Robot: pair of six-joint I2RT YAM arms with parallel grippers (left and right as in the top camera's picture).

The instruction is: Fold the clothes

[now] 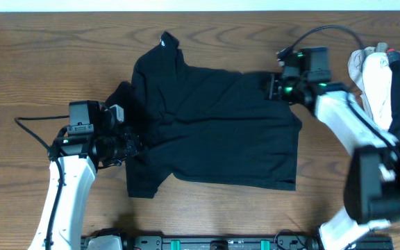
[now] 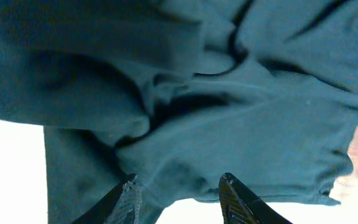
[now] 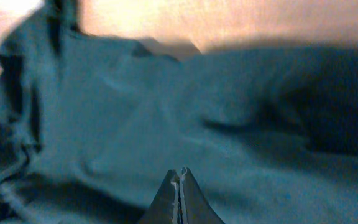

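Overhead, the black shirt is seen lying mostly flat in the middle of the wooden worktop, a sleeve at the far side; the left gripper is at its bunched left sleeve and the right gripper at its far right edge; a pile of other clothes lies at the right. The step is judged to be an early one; the shirt is being gripped and no fold is made yet. The left fingers are spread, with soft, wrinkled cloth just ahead; the right fingers are pressed together, and a thin bit of cloth may be pinched, though this cannot be told for sure. Next, the left fingers should be closed on the sleeve edge so it can be lifted over; the cloth is thin and floppy, so sagging is likely.
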